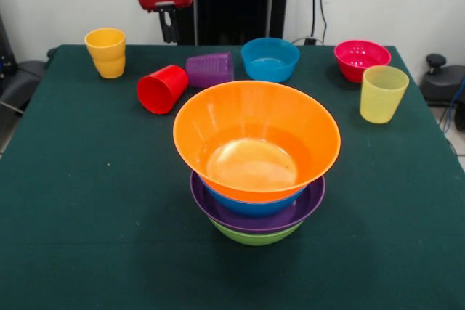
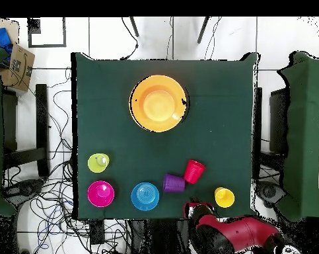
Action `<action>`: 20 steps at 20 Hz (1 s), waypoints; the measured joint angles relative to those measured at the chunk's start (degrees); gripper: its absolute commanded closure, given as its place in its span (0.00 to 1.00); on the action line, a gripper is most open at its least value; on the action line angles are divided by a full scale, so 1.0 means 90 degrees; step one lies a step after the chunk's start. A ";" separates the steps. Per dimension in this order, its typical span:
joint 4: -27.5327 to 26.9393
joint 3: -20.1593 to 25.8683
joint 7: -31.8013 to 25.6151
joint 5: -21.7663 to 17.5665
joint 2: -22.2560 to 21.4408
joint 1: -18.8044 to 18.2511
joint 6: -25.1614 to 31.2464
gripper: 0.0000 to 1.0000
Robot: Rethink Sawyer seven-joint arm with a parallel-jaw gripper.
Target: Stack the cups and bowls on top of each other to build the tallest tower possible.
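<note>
You have the tower near the middle of the green surface: the wide orange bowl tops blue, purple and green ones. Behind it, the red cup and purple cup lie tipped, touching. The fingers hang over the table near the far edge; you cannot tell how open they are.

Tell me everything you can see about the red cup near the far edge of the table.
The red cup is a small, tapered, handleless tumbler of glossy opaque red plastic. It lies tipped on its side on the green tablecloth, its open mouth facing the camera in the front view. It looks empty. The purple cup, also on its side, lies right beside it, apparently touching. Nothing holds it.
</note>
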 measured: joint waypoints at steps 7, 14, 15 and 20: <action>0.0107 0.0363 0.0000 0.0251 -0.0223 -0.0331 0.0314 1.00; 0.0144 0.0706 0.0000 0.0421 -0.0391 -0.0558 0.0797 1.00; 0.0144 0.0824 0.0000 0.0479 -0.0427 -0.0618 0.0913 1.00; 0.0144 0.1398 0.0000 0.0827 -0.0545 -0.0946 0.1419 1.00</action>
